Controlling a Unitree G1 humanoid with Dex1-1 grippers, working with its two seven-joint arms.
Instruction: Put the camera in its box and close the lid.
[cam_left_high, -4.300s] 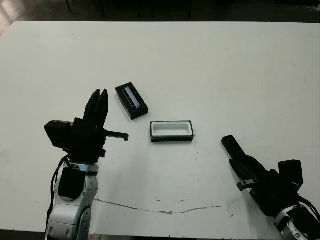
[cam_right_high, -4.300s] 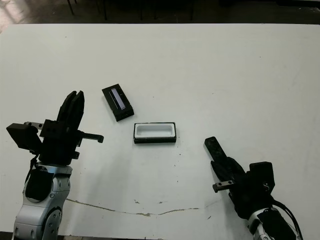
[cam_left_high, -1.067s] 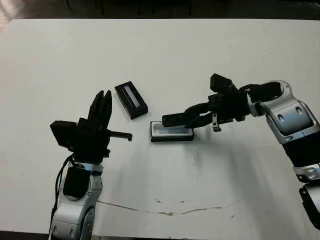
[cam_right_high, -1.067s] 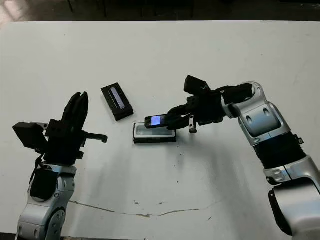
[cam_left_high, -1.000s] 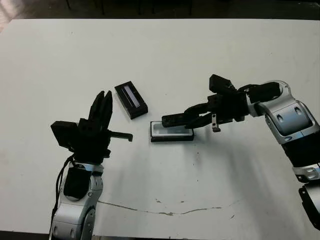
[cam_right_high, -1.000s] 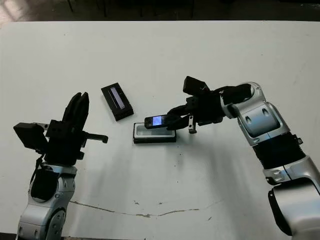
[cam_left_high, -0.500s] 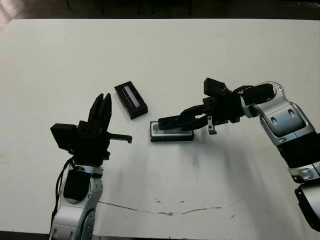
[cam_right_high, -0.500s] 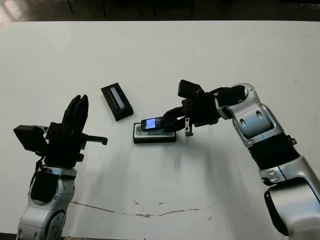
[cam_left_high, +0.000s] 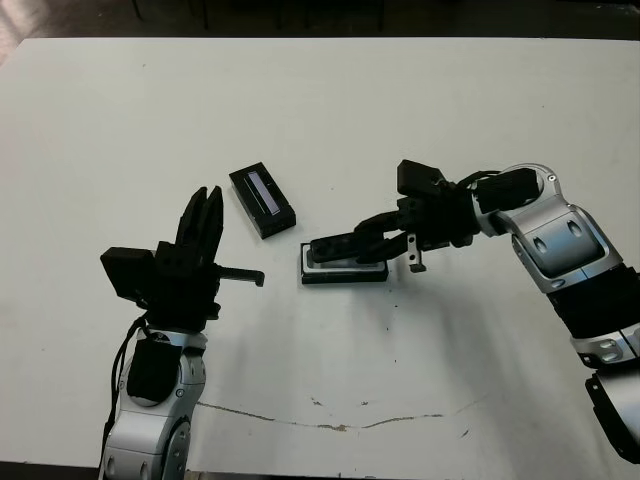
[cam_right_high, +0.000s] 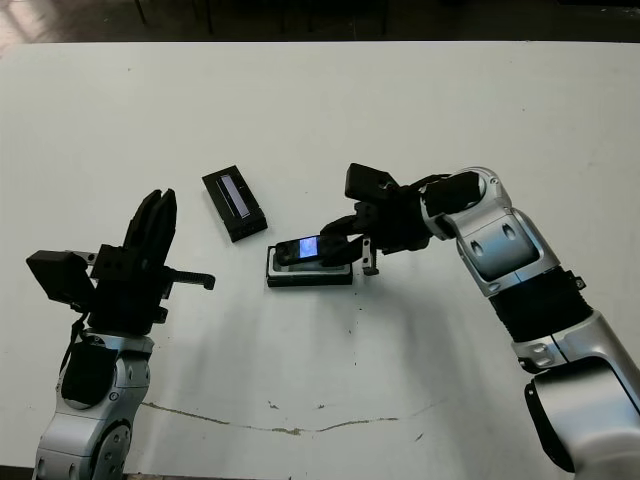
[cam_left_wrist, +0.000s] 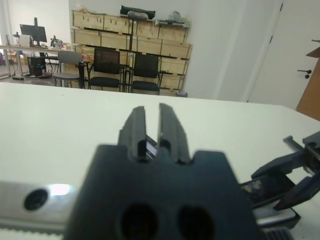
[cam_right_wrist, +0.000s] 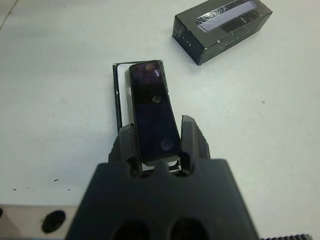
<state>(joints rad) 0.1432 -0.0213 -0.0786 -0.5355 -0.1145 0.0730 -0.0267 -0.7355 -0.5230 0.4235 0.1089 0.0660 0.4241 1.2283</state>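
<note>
While clamped on the camera (cam_right_high: 303, 248), right gripper (cam_right_wrist: 156, 138) over the box (cam_right_wrist: 119, 107), camera lengthwise above the white lining, plain black end toward the robot's left. Lid (cam_left_high: 262, 200) flat on the table (cam_left_high: 430, 120), just beside the box, apart from it. Left gripper (cam_left_high: 203, 213) raised off the table, fingers nearly together, empty.

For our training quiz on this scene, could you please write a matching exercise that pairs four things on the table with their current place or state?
Column 1:
1. camera
2. box
3. lid
4. left gripper

Column 2:
A. lying on the table beyond the box, touched by nothing
B. held in the right gripper, just over the box
C. raised off the table, holding nothing
D. on the table, uncovered, under the camera

Pairs: 1-B, 2-D, 3-A, 4-C
</note>
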